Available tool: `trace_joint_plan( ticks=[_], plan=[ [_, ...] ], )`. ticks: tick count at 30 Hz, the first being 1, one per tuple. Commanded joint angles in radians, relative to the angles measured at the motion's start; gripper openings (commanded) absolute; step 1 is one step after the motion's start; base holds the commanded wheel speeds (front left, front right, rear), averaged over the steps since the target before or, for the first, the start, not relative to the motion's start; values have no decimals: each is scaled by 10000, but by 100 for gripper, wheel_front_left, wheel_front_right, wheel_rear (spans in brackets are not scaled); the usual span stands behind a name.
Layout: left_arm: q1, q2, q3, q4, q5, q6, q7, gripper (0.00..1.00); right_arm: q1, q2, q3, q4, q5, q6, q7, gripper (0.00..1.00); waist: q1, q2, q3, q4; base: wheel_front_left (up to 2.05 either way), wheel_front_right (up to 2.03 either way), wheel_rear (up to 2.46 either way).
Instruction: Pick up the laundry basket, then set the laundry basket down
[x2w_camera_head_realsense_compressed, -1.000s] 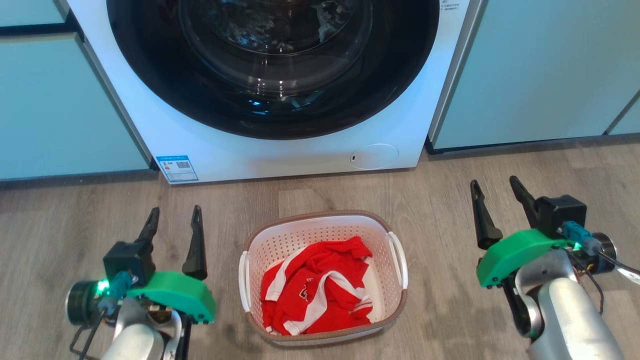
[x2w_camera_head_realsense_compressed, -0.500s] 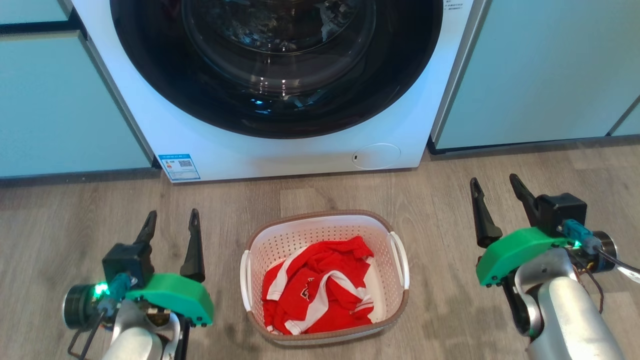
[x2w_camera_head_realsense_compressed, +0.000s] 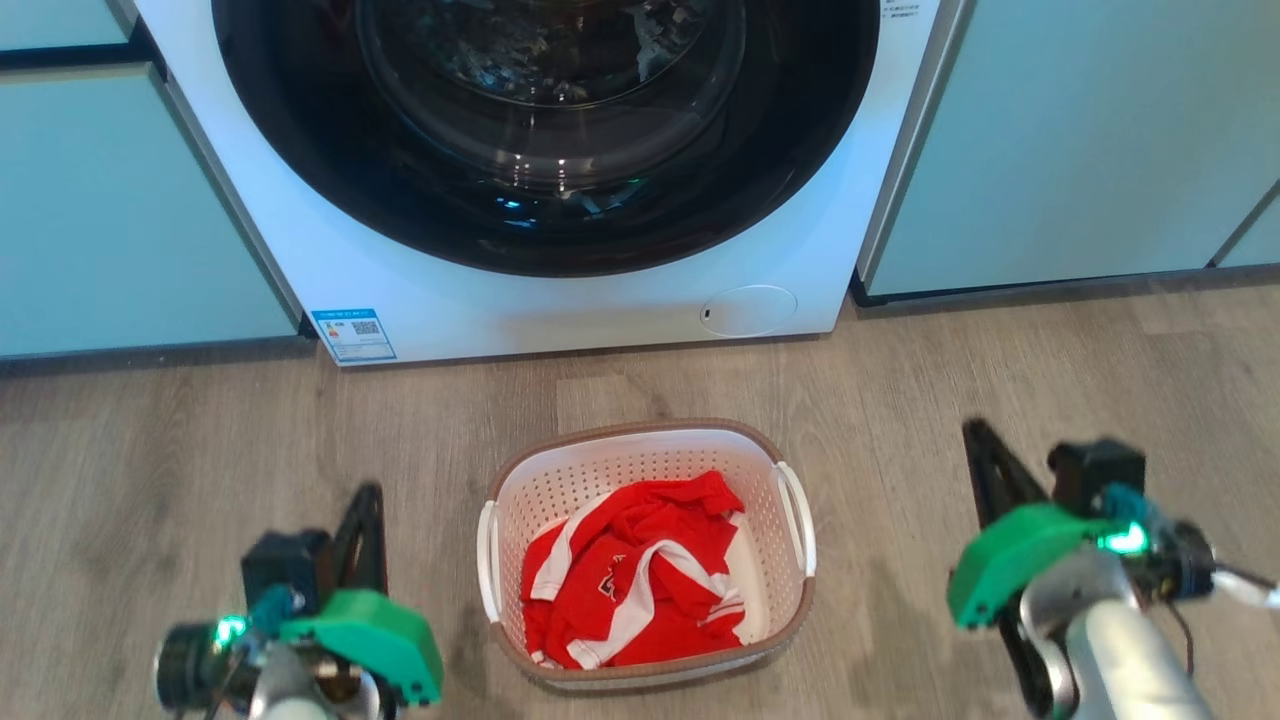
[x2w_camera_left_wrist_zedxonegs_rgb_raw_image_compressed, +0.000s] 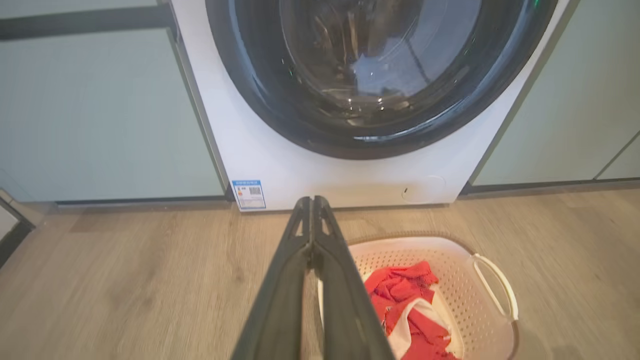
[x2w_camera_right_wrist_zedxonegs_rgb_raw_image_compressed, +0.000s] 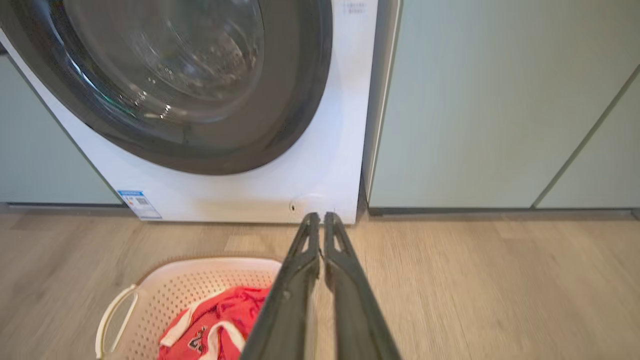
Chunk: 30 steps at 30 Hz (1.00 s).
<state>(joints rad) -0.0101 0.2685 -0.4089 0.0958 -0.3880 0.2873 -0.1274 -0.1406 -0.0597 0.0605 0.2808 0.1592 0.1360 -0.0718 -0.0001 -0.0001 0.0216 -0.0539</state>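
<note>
So, nearest first: the left gripper (x2w_camera_head_realsense_compressed: 371, 495) sits low on its side and the right gripper (x2w_camera_head_realsense_compressed: 973, 432) on the other, each with its two fingers pressed together and nothing between them. Both point forward toward the washer, arms flanking the laundry basket (x2w_camera_head_realsense_compressed: 640, 468) but apart from it — looks to me like a two-sided lift lining up, one arm per handle. The basket sits flat on the wood floor (x2w_camera_head_realsense_compressed: 150, 450) right between them, a red and white shirt (x2w_camera_head_realsense_compressed: 640, 580) bunched inside, handles facing outward, which suits that plan. They'd need to spread before grabbing anything, I reckon. Behind it all is the washing machine (x2w_camera_head_realsense_compressed: 560, 310), with pale cabinets (x2w_camera_head_realsense_compressed: 1080, 140) either side.
</note>
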Motion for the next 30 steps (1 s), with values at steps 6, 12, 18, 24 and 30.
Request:
trace_joint_plan(
  ticks=[6,12,18,24,30],
  plan=[
    [-114,-71,311,-86,-723,-210,97,0,-103,5,-126,-151,812,-3,119,0,1,0,-9,29,0,0,0],
    [-167,-152,526,19,-1334,-418,190,0,-74,10,-204,-170,1505,-6,203,0,1,0,-19,55,0,0,0],
    [-221,-236,745,125,-1944,-628,284,0,-49,14,-284,-183,2202,-8,288,0,1,0,-28,82,0,0,0],
    [-270,-323,967,222,-2552,-833,380,0,-27,19,-365,-193,2899,-11,375,0,1,0,-37,108,0,0,0],
    [-309,-398,1154,299,-3056,-1002,461,0,-9,23,-433,-202,3479,-13,448,0,1,0,-45,130,0,0,0]
  ],
)
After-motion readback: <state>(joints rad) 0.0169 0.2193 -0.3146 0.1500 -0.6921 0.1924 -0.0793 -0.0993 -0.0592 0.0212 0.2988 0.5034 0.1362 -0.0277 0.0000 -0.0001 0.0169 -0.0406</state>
